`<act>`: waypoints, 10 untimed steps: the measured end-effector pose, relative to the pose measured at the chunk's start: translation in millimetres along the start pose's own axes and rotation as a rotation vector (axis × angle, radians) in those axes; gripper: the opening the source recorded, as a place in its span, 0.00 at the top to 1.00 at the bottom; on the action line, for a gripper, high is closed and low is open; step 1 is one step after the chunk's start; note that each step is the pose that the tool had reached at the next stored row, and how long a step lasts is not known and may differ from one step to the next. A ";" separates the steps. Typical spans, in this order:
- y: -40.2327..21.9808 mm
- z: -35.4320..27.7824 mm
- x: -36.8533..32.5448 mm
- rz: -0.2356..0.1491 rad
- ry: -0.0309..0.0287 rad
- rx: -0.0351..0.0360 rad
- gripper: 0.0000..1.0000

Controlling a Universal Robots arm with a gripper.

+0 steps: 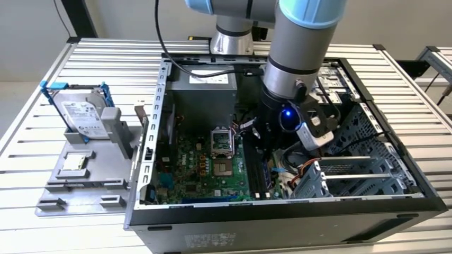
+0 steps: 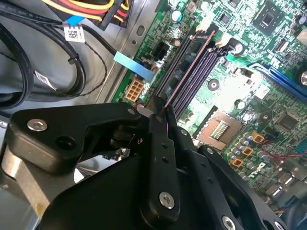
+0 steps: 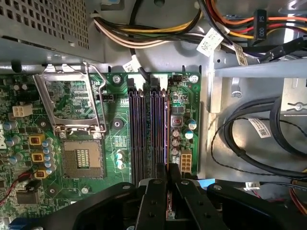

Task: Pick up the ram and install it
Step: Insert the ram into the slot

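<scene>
The ram (image 2: 190, 68) is a thin stick seen edge-on, running along the long black slots (image 2: 204, 72) on the green motherboard (image 2: 268, 62). My gripper (image 2: 161, 111) is shut on its middle, one black finger (image 2: 162, 148) on each side. In the first wrist view the gripper (image 3: 168, 181) stands over the slots (image 3: 144, 129), on the side nearest the board's edge. In the exterior view the gripper (image 1: 265, 156) is low inside the open computer case (image 1: 282, 209), over the slots. I cannot tell whether the ram is seated in a slot.
A silver hard drive (image 1: 84, 119) in blue brackets stands on a grey fixture (image 1: 81, 174) at the exterior view's left. The open processor socket (image 3: 81, 158) lies beside the slots. Bundled cables (image 3: 144, 33) and a metal drive cage (image 1: 353, 172) crowd the case around the arm.
</scene>
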State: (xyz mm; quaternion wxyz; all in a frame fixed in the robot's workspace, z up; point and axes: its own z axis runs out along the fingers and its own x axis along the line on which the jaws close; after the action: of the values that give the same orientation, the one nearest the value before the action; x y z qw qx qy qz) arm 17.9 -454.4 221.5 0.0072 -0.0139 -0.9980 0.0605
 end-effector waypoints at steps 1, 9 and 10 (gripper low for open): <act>0.9 0.1 0.0 0.000 0.0000 0.0002 1.00; 2.0 2.4 0.0 0.000 0.0000 0.0023 1.00; 2.0 2.7 0.0 0.000 0.0000 0.0025 1.00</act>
State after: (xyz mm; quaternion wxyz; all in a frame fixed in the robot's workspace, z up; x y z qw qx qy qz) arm 17.9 -452.7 218.5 0.0072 -0.0139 -0.9980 0.0618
